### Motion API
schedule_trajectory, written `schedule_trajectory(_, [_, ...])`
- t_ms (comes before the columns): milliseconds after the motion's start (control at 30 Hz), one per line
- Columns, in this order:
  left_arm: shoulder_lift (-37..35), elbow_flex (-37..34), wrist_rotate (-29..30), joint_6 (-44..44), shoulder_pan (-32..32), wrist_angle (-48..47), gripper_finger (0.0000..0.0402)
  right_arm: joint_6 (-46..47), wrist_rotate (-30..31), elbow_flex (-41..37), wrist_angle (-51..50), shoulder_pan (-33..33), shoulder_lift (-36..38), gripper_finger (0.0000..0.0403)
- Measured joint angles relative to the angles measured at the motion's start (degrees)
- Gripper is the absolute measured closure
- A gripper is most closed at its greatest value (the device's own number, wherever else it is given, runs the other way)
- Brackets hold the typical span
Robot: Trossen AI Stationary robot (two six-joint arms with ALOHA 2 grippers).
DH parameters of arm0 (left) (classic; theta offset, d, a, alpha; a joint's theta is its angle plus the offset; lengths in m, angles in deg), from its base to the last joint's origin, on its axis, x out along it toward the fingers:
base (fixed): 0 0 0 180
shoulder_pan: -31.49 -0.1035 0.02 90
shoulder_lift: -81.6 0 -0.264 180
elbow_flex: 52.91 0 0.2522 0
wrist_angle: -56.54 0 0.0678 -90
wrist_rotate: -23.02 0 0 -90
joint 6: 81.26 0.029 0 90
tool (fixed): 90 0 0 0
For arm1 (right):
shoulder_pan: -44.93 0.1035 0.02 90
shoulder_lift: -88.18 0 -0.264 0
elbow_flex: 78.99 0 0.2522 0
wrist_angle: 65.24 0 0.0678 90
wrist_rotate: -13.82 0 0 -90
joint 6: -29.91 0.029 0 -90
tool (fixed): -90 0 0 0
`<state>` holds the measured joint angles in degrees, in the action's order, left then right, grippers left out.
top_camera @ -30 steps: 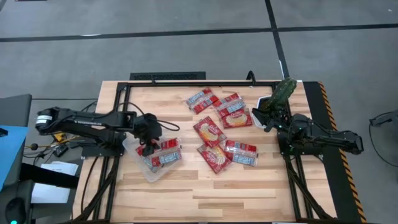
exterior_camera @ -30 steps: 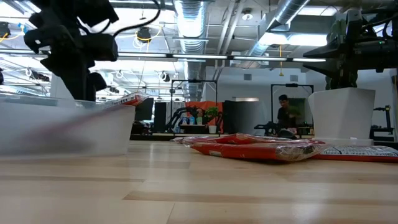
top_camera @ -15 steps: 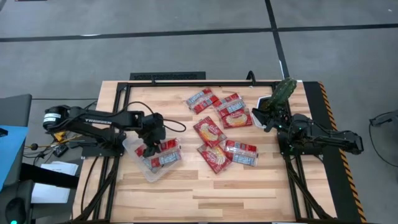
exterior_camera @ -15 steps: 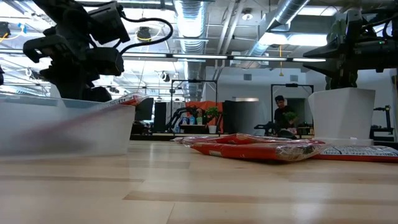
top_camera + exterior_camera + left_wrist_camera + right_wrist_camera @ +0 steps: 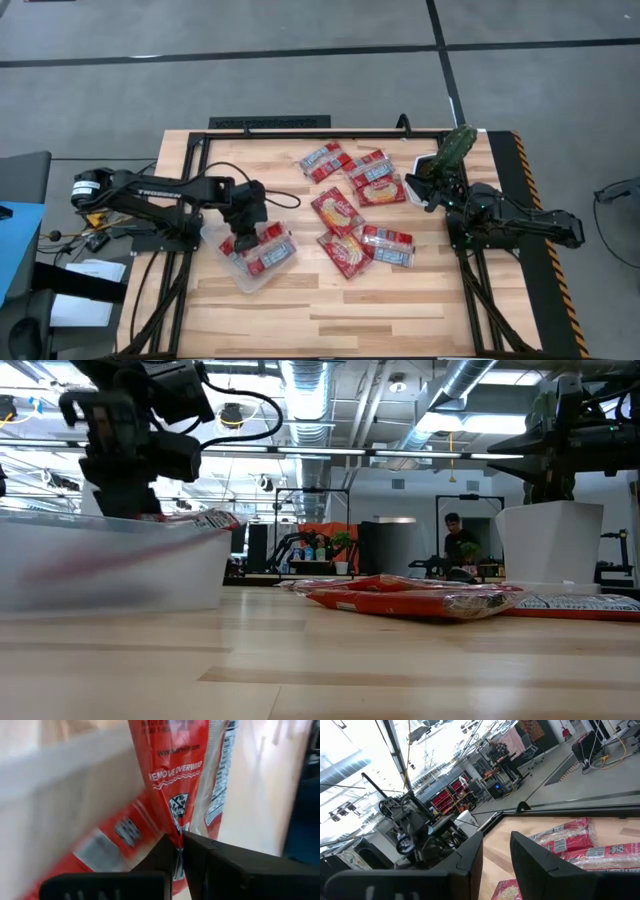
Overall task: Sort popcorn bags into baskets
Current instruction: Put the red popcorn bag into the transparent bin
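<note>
The table (image 5: pixel 330 300) is made of light wooden planks, with a black frame along its far edge and yellow and black stripes down its right side. The floor around it is grey with dark lines.

The left gripper (image 5: pixel 246 232) is over the clear basket (image 5: pixel 243 280), which sits near the left side of the table. Its fingers (image 5: pixel 200 857) are pressed together on the end of a red popcorn bag (image 5: pixel 175 780), and the bag hangs into the basket. More red bags (image 5: pixel 268 248) lie flat inside the basket.

Six other popcorn bags lie loose in the middle of the table. Three (image 5: pixel 325 160) (image 5: pixel 373 177) are far back, one (image 5: pixel 336 209) is in the middle, and two (image 5: pixel 345 252) (image 5: pixel 390 244) are nearer.

The right gripper (image 5: pixel 428 190) waits at the right side, just beside a white pot (image 5: pixel 548 543) with a green plant (image 5: pixel 455 150). Its fingers (image 5: pixel 470 855) are spread a little apart and hold nothing.

Looking across the table, the room behind is big and bright, with pipes and lights on the ceiling. A person (image 5: pixel 458 545) is far back by some desks. Another robot arm (image 5: pixel 412 827) and red shelves show in the distance.
</note>
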<state>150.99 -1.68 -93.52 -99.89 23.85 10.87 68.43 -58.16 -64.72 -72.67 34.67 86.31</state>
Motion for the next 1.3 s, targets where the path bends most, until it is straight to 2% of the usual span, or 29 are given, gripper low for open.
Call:
schedule_trajectory(167, [-0.01,3.36,-0.65,-10.51,2.53,-6.63,0.0397,0.01,0.02,0.0,0.0,0.0,0.0,0.028])
schedule_trajectory(400, [-0.02,3.66,-0.09,-25.99,7.12,-6.89,0.0399,0.0,0.02,0.0,0.06,0.0,0.0,0.028])
schedule_trajectory(533, [-0.02,3.66,0.96,-28.38,9.22,-7.06,0.0399,0.0,0.02,0.0,0.04,0.0,0.02,0.028])
schedule_trajectory(633, [-0.02,3.64,5.36,-29.9,10.53,-6.97,0.0387,-0.02,0.02,0.0,0.04,0.0,0.0,0.0279])
schedule_trajectory(700, [-0.02,3.64,7.67,-30.49,11.02,-6.56,0.0367,0.0,0.02,0.0,0.04,0.0,0.01,0.0278])
schedule_trajectory(867, [-0.04,3.64,6.22,-30.65,11.02,-6.14,0.0283,-0.02,0.02,0.0,0.04,0.0,0.02,0.0275])
schedule_trajectory(1100, [-0.04,4.37,-5.17,-32.1,9.84,-6.34,0.0158,-0.07,0.02,0.0,0.0,0.0,0.02,0.0273])
schedule_trajectory(1200, [-0.04,8.72,-7.99,-30.57,8.1,-3.37,0.0132,-0.07,0.02,0.0,0.0,0.0,0.02,0.0275])
schedule_trajectory(1300, [0.21,15.24,-3.62,-24.25,5.89,-1.5,0.0126,-0.11,0.02,0.0,0.0,0.0,0.02,0.0274])
